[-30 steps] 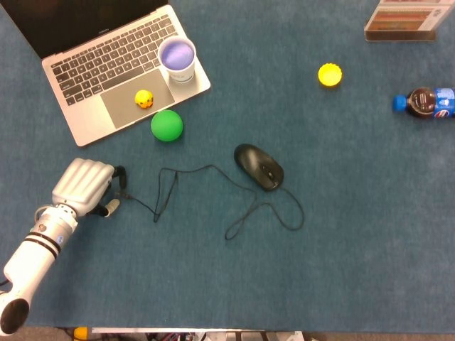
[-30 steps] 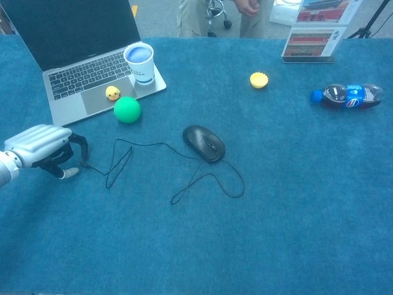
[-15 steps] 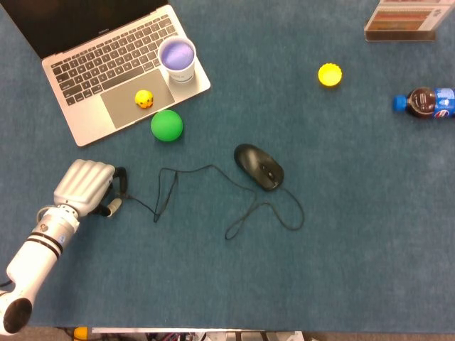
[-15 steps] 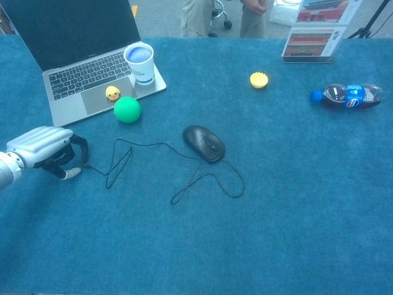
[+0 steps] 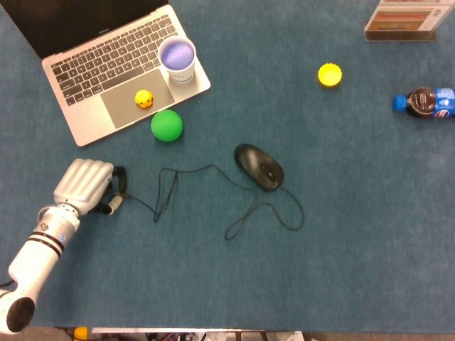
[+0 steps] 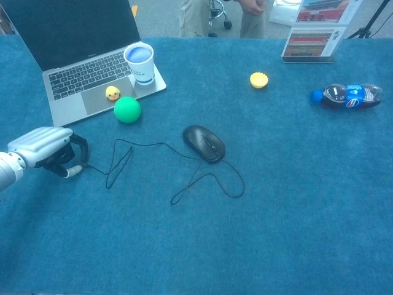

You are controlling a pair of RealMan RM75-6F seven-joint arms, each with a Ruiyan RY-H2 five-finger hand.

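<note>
My left hand (image 5: 85, 185) lies on the blue cloth at the left, below the laptop's front corner, with its fingers curled in. It grips the dark plug (image 5: 114, 206) at the end of the mouse cable (image 5: 167, 190); in the chest view the plug (image 6: 74, 171) is at the fingertips (image 6: 43, 146). From there the thin black cable loops across the cloth to the black mouse (image 5: 259, 166) at the middle. My right hand shows in neither view.
An open laptop (image 5: 106, 99) stands at the back left, with a paper cup (image 5: 177, 59) and a small yellow duck (image 5: 144, 99) on it. A green ball (image 5: 167, 125) lies just in front. A yellow cap (image 5: 329, 74), a cola bottle (image 5: 425, 101) and a boxed card stand (image 5: 402, 20) are at the back right.
The left hand is still in about the same place with the plug in it. The mouse and the rest of the cable lie as before.
</note>
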